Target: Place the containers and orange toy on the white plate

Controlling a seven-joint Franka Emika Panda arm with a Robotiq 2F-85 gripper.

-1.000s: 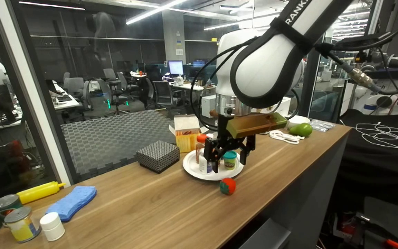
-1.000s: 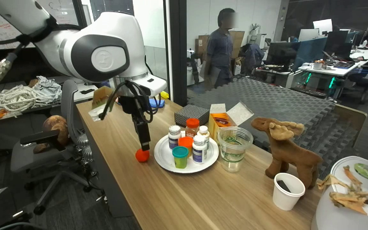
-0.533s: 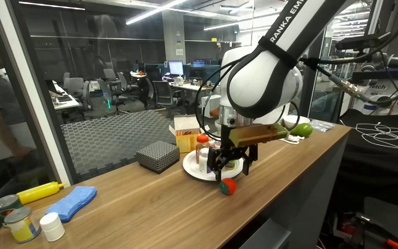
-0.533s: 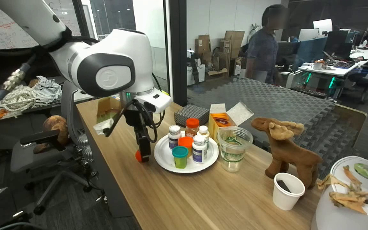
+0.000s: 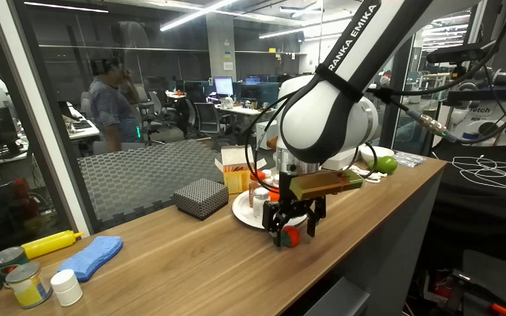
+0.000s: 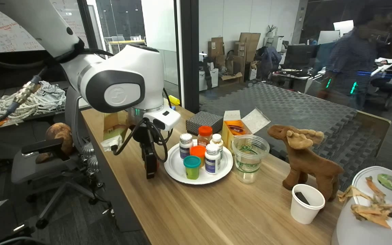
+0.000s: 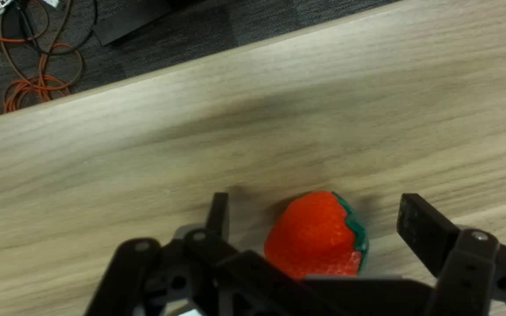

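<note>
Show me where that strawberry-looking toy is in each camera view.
In an exterior view: the strawberry toy, below and right of middle, in front of the white plate.
In an exterior view: left of middle, nearly all hidden behind the gripper.
In the wrist view: strawberry toy below and right of middle, between the open jaws.
Shared landmark: the gripper.

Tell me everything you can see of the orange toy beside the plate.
The orange toy resembles a strawberry: a rounded orange-red body with a bumpy surface and a green leafy cap at one end, perhaps plastic. It lies on its side on the wood-grain table, off the white plate. The open gripper straddles it; the wrist view shows gaps on both sides, part of the toy being hidden.
</note>
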